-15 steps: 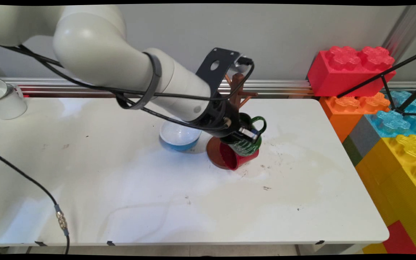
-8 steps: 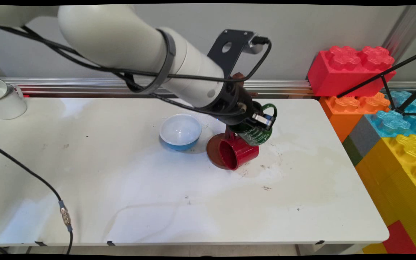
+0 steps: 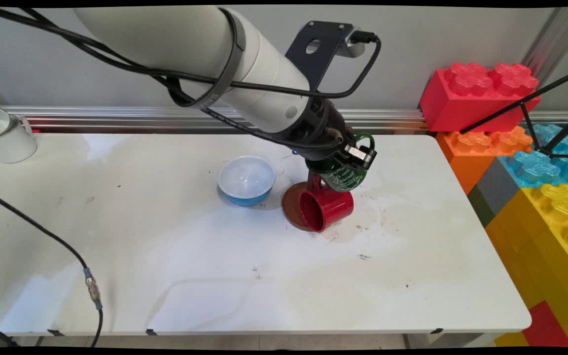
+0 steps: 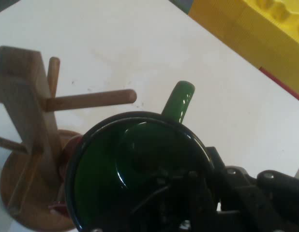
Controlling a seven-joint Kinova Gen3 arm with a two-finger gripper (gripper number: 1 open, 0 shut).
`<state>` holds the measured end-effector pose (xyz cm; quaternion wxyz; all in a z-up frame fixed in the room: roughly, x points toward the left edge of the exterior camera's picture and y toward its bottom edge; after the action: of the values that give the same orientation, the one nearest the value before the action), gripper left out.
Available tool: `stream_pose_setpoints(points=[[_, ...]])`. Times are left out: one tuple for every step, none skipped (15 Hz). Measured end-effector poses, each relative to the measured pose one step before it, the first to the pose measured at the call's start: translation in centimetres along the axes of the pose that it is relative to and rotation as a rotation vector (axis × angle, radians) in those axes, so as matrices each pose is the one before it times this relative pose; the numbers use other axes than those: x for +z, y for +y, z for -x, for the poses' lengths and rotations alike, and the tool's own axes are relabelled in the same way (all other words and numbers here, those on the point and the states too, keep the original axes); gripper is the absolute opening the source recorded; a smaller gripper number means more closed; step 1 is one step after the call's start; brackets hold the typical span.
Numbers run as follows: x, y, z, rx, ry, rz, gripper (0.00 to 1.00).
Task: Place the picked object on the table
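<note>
White table [image 3: 215,271] | jaws clamp green mug [image 3: 344,177] rim | beside wooden mug tree [image 4: 28,125]

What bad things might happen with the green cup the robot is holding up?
The gripper pinches only the rim of the green mug, so the mug might slip and drop onto the red mug right below. The wooden mug tree stands close beside it; a bump against a peg could tip the tree towards the blue bowl.
</note>
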<state>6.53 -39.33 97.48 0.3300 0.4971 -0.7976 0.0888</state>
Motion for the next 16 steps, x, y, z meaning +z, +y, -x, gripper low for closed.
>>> stream_pose_setpoints(points=[[-0.205,0.08,-0.014,-0.00116,-0.00533,-0.00766,0.0],[-0.161,0.086,-0.051,0.00054,-0.00374,-0.00684,0.0],[-0.131,0.064,-0.031,-0.00009,-0.00244,-0.00572,0.0],[-0.13,0.075,-0.032,-0.00072,-0.00239,-0.00613,0.0],[-0.102,0.05,-0.056,-0.00194,-0.00034,-0.00415,0.0],[-0.06,0.038,-0.06,-0.00141,0.00041,-0.00317,0.0],[-0.055,0.03,-0.101,-0.00067,0.00256,-0.00323,0.0],[-0.034,0.004,-0.081,-0.00067,0.00153,-0.00414,0.0],[-0.033,-0.009,-0.06,-0.00057,0.0011,-0.00368,0.0],[-0.016,-0.005,-0.035,-0.00042,0.00064,-0.00225,0.0],[-0.019,0.006,-0.043,-0.00039,0.00064,-0.00235,0.0],[-0.023,-0.005,-0.032,-0.00047,0.00026,-0.00272,0.0],[-0.025,0.0,-0.035,-0.00039,0.00014,-0.00279,0.0],[-0.031,-0.014,-0.026,-0.0004,0.00013,-0.00347,0.0],[-0.025,-0.017,-0.004,-0.00061,-0.00063,-0.00358,0.0],[-0.021,-0.005,-0.021,-0.00077,0.00017,-0.0024,0.0]])
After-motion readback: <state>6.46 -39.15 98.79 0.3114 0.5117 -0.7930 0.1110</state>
